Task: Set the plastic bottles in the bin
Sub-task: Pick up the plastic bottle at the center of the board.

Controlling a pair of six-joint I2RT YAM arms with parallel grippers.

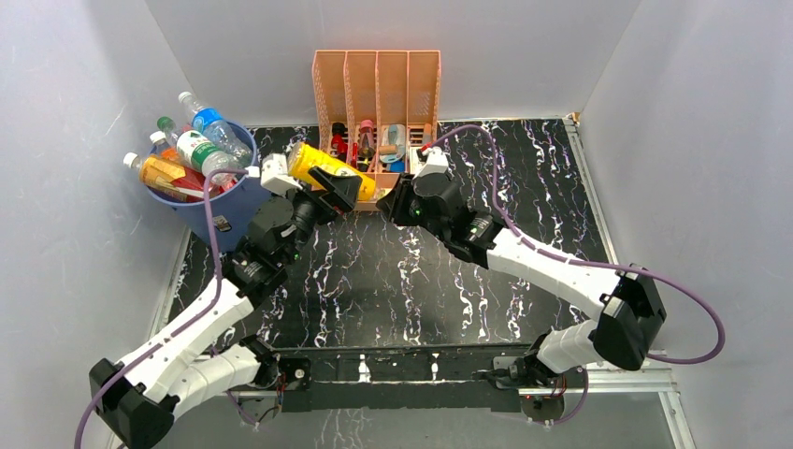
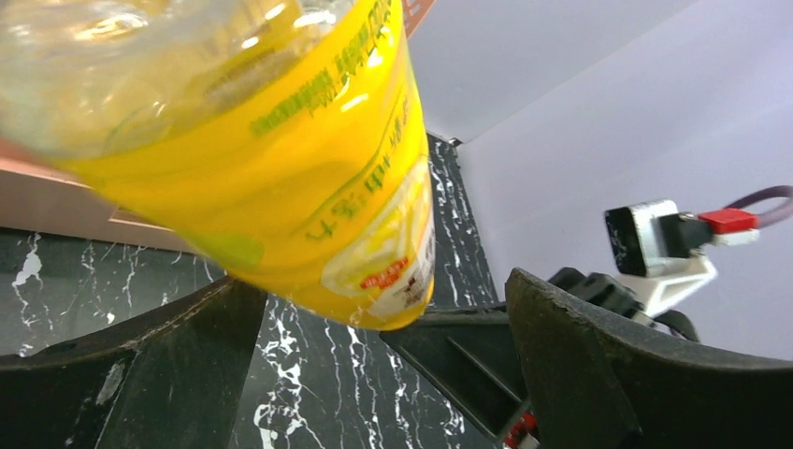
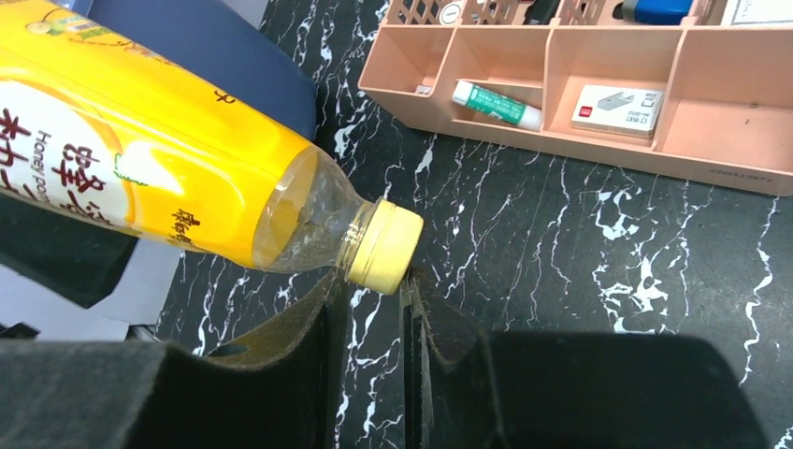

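Yellow plastic juice bottle hangs above the tabletop, seemingly clamped in the right end effector, cap rightward. Round blue plastic bin sits just left. Right end effector is nearly together, holding the bottle by its cap.

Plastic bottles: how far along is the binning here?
Done: several plastic bottles crowd the round blue plastic bin. In hand: the right pincer grips a yellow-labelled bottle aloft beside it. Left: dropping that one in; no loose bottle shows on the black marbled table.

The yellow bottle, blurred, runs past the frame's top; peach rack contents at the desk's far edge include a green-and-white tube and a small white box.
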